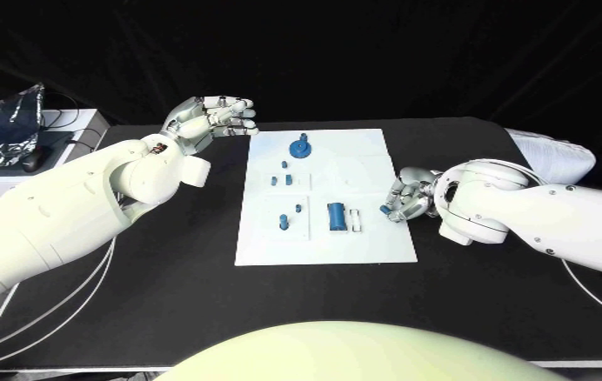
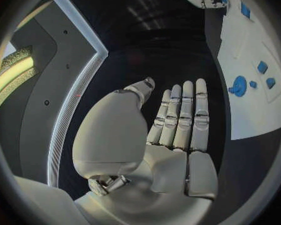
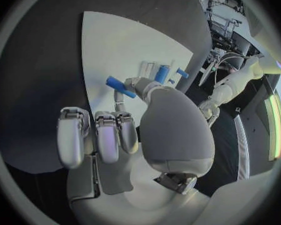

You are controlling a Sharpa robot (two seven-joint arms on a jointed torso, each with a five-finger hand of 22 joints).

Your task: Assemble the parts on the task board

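Blue peg (image 3: 120,86) pinched in the silver right hand (image 1: 411,197), poised beside the white task board (image 1: 351,153), probably for insertion; silver left hand (image 1: 210,120) hovers apart, open and empty.

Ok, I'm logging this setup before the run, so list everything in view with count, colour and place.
Task board: one, white, middle of the black table.
Round part: one, blue, far end of the board.
Cylinder part: one, blue, near end of the board, beside a small white piece.
Small parts: several, blue, scattered along the board's left half.
Table: one, black.
Bag: one, dark and shiny, far left edge.
Left hand: silver, raised off the board's far left corner, holding nothing.
Right hand: silver, at the board's right edge, fingers curled.
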